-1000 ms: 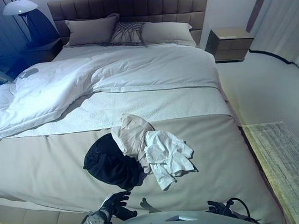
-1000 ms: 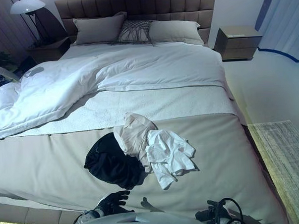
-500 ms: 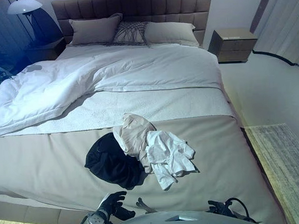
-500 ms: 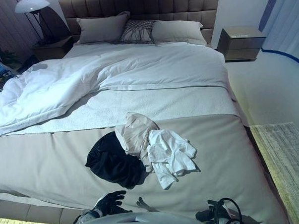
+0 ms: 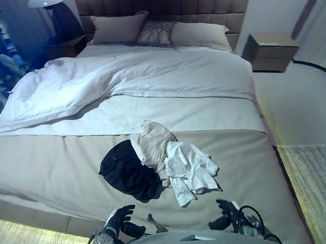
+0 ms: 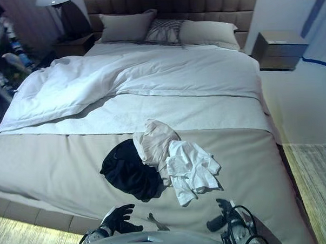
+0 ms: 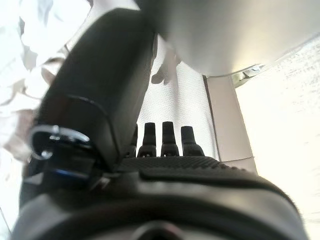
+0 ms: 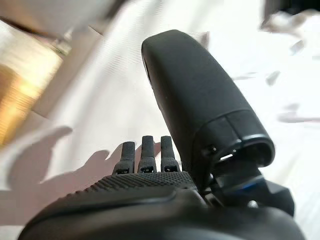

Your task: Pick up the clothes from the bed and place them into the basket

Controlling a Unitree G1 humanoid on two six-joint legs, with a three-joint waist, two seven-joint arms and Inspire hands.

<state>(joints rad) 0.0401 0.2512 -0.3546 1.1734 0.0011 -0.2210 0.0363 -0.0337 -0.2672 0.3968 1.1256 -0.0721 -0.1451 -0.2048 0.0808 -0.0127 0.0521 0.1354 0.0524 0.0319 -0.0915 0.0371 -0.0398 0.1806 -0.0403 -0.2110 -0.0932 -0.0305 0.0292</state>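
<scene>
A pile of clothes lies on the taupe cover at the foot of the bed (image 5: 57, 170): a black garment (image 5: 127, 171), a beige garment (image 5: 154, 142) and a white garment (image 5: 189, 169). My left hand (image 5: 120, 221) is open and empty, low over the bed's near edge, just short of the black garment. Its straight fingers (image 7: 162, 138) show in the left wrist view. My right hand (image 5: 227, 212) is open and empty, near the bed's edge below the white garment. Its fingers (image 8: 143, 152) show straight above the cover.
A rumpled white duvet (image 5: 96, 81) covers the far half of the bed, with pillows (image 5: 115, 28) against the headboard. A nightstand (image 5: 272, 51) stands at the far right. A rug (image 5: 314, 185) lies on the floor to the right. A lamp (image 5: 45, 2) stands far left.
The whole picture has shifted, so the camera has moved. My right hand has moved a little by the bed's near edge. My left hand stays low at the edge.
</scene>
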